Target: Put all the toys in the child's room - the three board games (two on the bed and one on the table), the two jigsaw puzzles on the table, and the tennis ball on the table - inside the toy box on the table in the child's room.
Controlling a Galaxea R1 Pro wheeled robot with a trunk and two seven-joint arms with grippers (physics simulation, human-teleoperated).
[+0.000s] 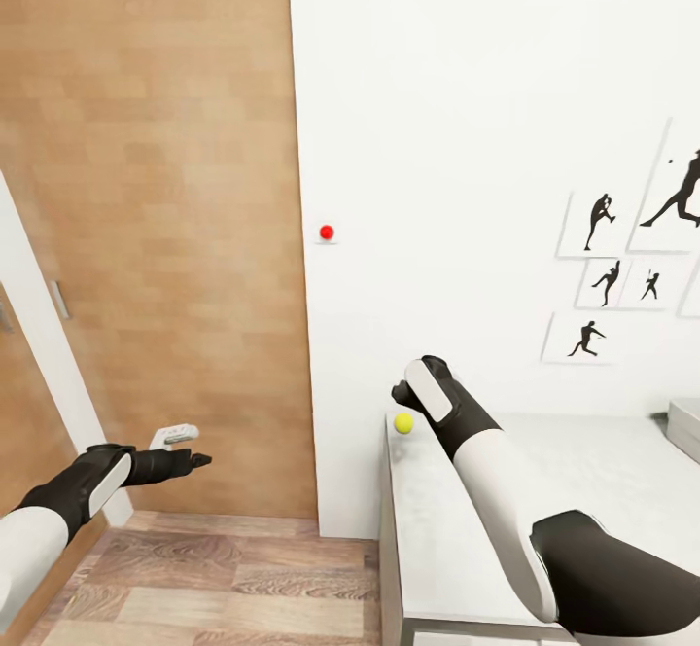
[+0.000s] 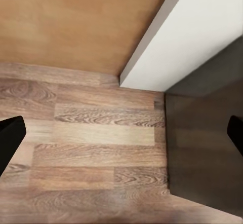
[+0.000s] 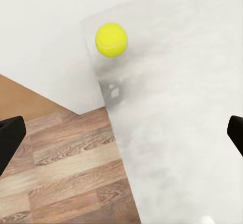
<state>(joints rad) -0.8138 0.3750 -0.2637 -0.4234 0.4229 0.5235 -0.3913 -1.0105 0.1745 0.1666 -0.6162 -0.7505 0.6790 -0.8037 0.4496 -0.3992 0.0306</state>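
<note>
I'm reaching my right fingers (image 1: 401, 395), spread wide and empty, over the tennis ball (image 1: 403, 422) at the counter (image 1: 428, 529) corner, mid-frame. My left fingers (image 1: 185, 447) are hanging open over the floor. Next I'm needing to descend and close around it.

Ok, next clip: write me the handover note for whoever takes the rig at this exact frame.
Left gripper: open, empty, out over the wood-plank floor beside the brown wooden door.
Right gripper: open, empty, reaching above the small yellow tennis ball, not touching it.
The ball sits at the back corner of the white table, by the wall.
Done: nothing visibly packed from here.
Left: grasp the ball and drop it in the toy box, then the board games and puzzles.
</note>
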